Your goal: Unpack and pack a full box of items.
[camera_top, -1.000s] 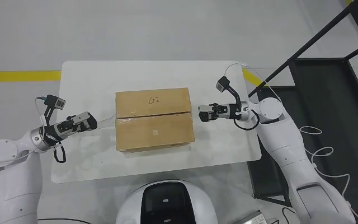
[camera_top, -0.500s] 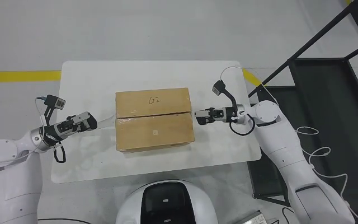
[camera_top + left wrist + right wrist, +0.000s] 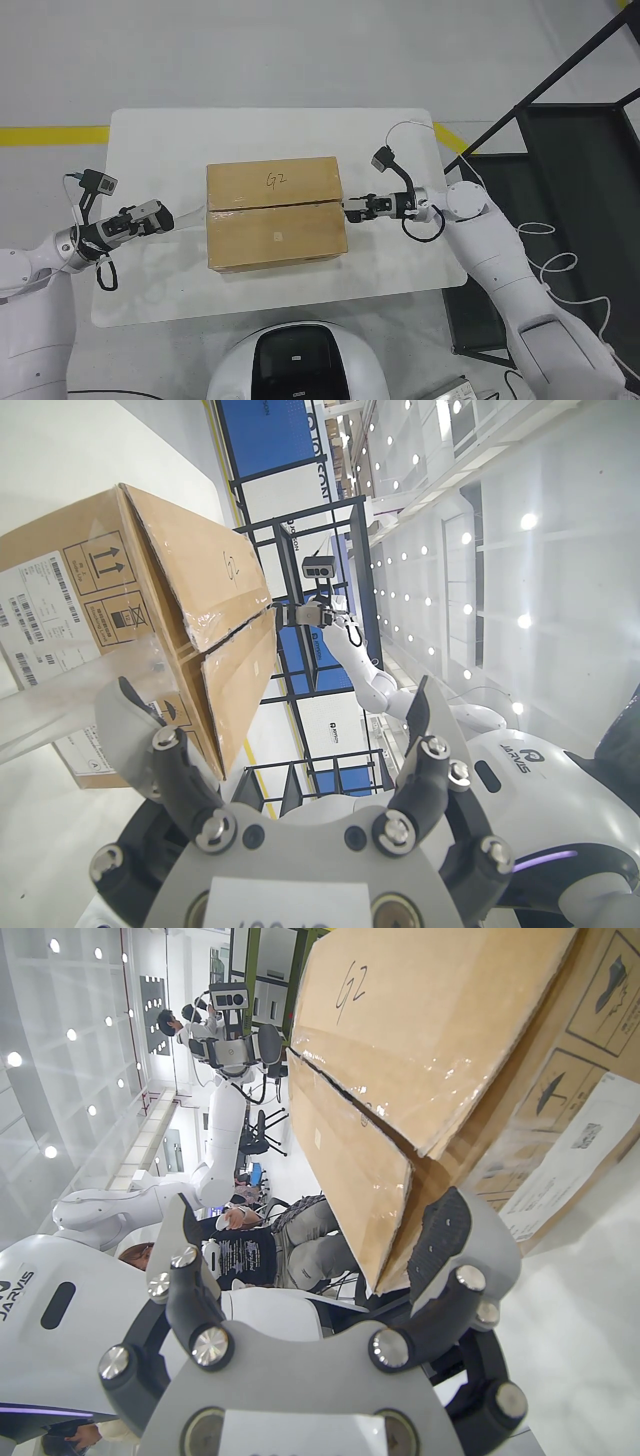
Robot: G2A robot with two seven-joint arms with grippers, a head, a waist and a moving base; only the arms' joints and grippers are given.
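While box (image 3: 276, 212) sits at middle of white table (image 3: 150, 140), flaps shut along centre seam, we find right gripper (image 3: 350, 209) at its right end, level with seam, fingers spread wide, clamping nothing. Left gripper (image 3: 172, 216) near left end, fingers likewise apart; we note clear tape strip (image 3: 75, 680) running from box to one finger.
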